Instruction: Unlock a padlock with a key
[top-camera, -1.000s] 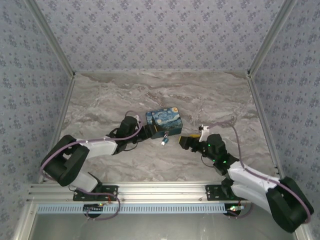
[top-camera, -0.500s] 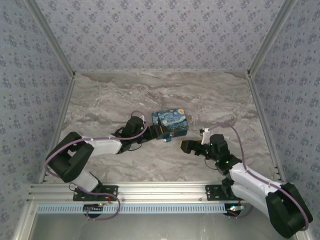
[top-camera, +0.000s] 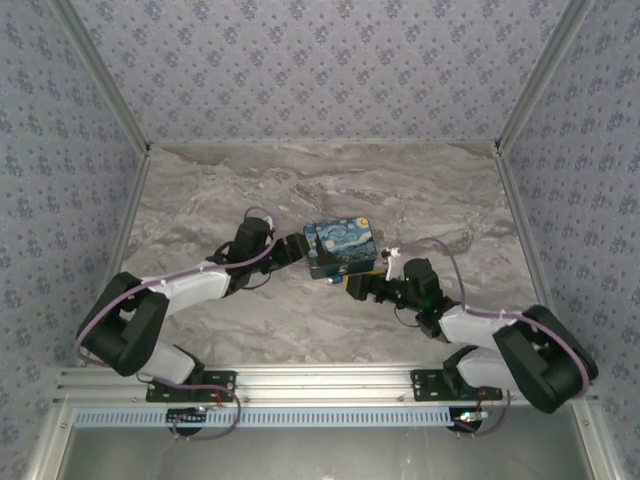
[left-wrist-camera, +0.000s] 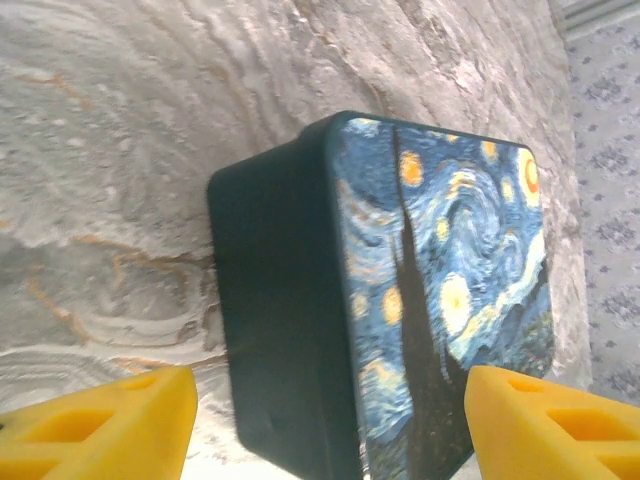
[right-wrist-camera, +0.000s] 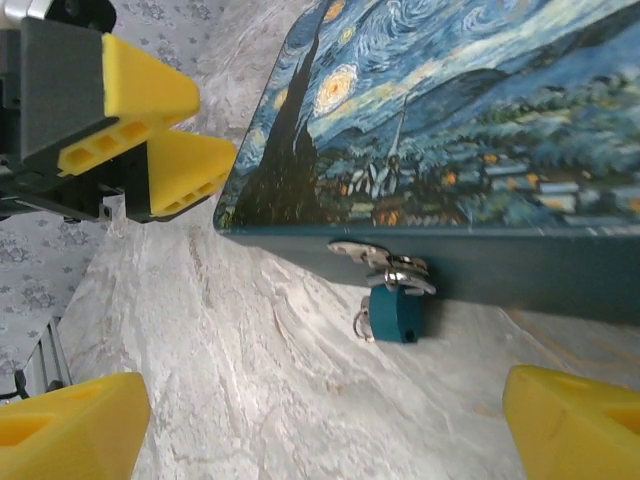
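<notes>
Centrally, a closed painted box sits on the counter. Teal padlock rests against its front. Both arms' jaws gape empty.

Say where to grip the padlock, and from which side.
Grip the padlock by its teal body, across its side edges, from the open table side with the right gripper: its back faces the Starry Night box wall, hooked to the latch.
</notes>
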